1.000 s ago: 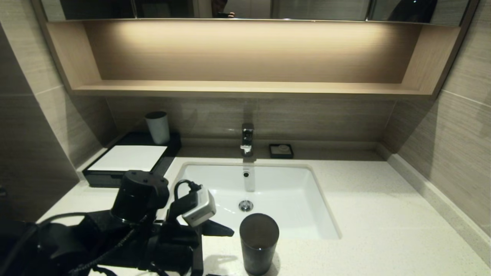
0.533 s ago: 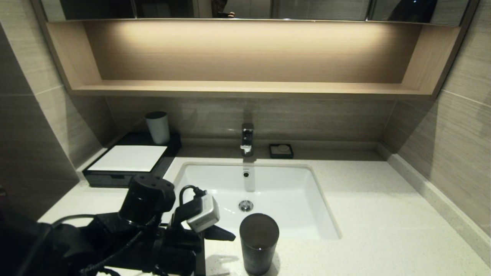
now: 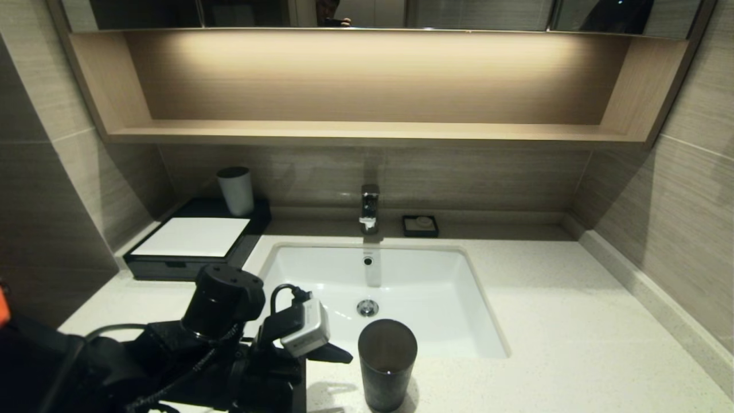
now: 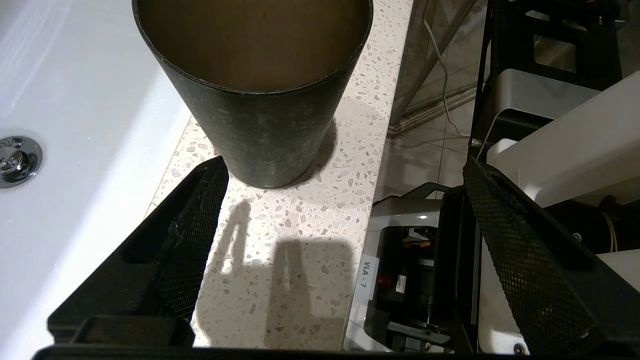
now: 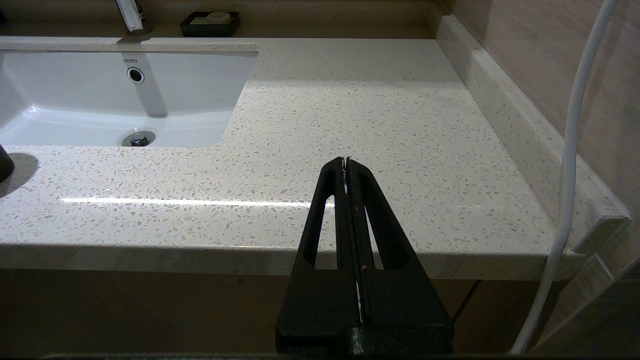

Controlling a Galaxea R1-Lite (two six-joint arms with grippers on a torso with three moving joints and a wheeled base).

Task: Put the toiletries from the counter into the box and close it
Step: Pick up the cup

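Jaws of the left gripper (image 4: 345, 172) are standing wide open and empty at the near tabletop (image 3: 550, 321) edge, pointing at the tall dark cylindrical cup (image 3: 387, 362). No wrapped toiletries are showing. Behind the left arm, the low black rectangular box (image 3: 192, 244) with white top panel is sitting closed. Jaws of the right gripper (image 5: 346, 162) are resting pressed together, empty, off the front edge.

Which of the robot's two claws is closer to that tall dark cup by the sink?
The left. The left gripper is open right beside the dark cup, one finger almost at its base. The right gripper is shut, off the counter's front edge, well away from the cup.
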